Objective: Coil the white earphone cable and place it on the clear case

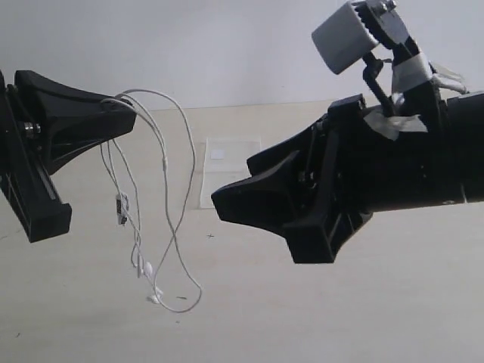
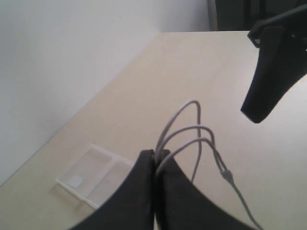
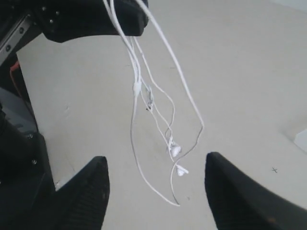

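Several loops of white earphone cable (image 1: 165, 161) hang from left gripper (image 1: 130, 113), its fingers pressed together on the wire. Earbuds at the low end. Clear case (image 1: 223, 178) lies flat on counter (image 1: 340, 318), 2 o'clock of the earbuds, apart. Right gripper (image 3: 156, 167) at 3 o'clock of the loops, fingers spread, holding nothing.

Pale beige table (image 1: 340, 318) below, a tiny dark cross mark (image 1: 210, 235) on it, plain white wall (image 1: 227, 45) behind.

The left gripper (image 2: 155, 154) pinches the white earphone cable (image 2: 191, 127), loops arching above its closed jaws; the clear case (image 2: 93, 176) lies flat on the table (image 2: 192, 62) (close by the wall (image 2: 57, 62)).
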`<state>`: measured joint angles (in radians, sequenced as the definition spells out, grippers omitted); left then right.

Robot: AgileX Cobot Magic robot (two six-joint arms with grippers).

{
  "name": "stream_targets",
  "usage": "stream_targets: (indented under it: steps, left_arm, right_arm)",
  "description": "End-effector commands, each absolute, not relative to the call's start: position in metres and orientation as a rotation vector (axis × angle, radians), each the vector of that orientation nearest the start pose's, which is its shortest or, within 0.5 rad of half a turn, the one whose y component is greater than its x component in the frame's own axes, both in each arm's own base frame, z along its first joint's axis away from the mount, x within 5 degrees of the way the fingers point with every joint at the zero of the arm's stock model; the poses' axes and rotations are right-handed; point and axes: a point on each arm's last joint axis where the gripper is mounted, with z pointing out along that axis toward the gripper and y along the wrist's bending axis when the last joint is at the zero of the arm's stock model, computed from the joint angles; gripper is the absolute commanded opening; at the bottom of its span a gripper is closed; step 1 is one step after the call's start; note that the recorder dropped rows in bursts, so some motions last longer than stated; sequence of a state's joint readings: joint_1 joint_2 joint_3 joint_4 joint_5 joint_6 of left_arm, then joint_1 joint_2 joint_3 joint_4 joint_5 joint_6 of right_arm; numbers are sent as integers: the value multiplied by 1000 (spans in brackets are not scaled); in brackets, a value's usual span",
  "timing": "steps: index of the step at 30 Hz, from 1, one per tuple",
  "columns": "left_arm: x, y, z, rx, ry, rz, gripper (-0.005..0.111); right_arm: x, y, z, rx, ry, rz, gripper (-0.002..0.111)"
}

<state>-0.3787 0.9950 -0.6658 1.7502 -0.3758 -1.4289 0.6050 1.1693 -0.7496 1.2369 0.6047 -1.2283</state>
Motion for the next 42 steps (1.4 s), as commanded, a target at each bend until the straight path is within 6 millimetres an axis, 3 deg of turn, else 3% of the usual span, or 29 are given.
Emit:
stream_targets:
  steps: [1, 12, 22, 35, 40, 42]
  left_arm:
    - [181, -106, 318, 833, 1675, -405, 0]
    - [180, -107, 318, 728, 1737, -509, 0]
    - [180, -107, 318, 546, 1823, -646, 0]
    - [183, -104, 318, 359, 1881, -724, 0]
    - [187, -100, 318, 294, 1881, -697, 0]
    - [187, -100, 318, 270, 1885, -702, 0]
  right_arm:
    - [173, 181, 293, -1013, 1840, 949, 57]
    - [189, 194, 280, -1082, 1699, 910, 62]
    - [189, 200, 278, -1067, 1678, 1005, 68]
    - [198, 208, 254, -1088, 1756, 1046, 69]
    - [204, 212, 238, -1089, 1817, 1042, 83]
    - [207, 214, 229, -1095, 1845, 1050, 84]
